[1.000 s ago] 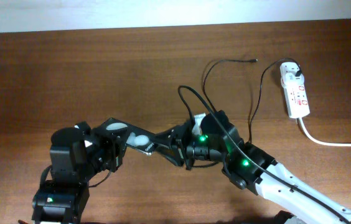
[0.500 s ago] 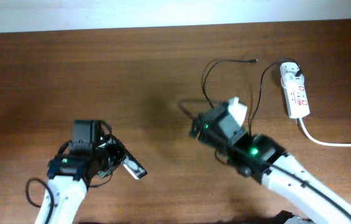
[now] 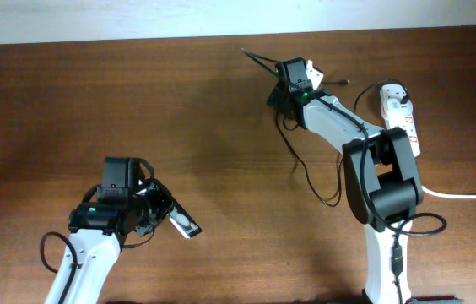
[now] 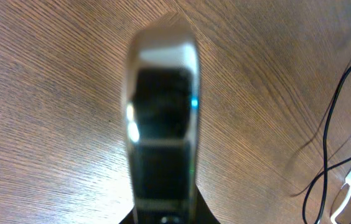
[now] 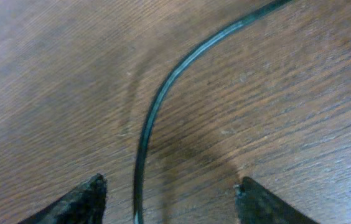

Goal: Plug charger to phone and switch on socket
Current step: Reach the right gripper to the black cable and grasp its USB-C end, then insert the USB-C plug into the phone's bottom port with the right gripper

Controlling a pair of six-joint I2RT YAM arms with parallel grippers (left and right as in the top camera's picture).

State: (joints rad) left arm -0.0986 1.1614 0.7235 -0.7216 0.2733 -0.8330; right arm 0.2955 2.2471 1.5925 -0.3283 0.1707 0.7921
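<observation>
- Near the front-left corner of the table [image 3: 69, 101], the left gripper [image 3: 167, 219] has its jaws clamped on one end of the small black glossy rectangular phone [image 3: 185, 226], which juts out beyond them.
- The phone looks rigid, light and slick. A grip across its narrow edges, leaving the port end free, would suit it best.
- Right of centre, the long thin black charger cable [image 5: 149, 121] lies in loose loops. It looks limp and springy, so it is best held close behind the tiny connector tip [image 3: 342, 83].
- Near the far edge, the right gripper [image 5: 172, 200] hangs low with its jaws apart. The cable runs between them, unpinched.
- Toward the far-right corner lies the white elongated power strip [image 3: 402, 127] with red-marked switches. A white plug head [image 3: 397, 91] appears seated at its far end.
</observation>
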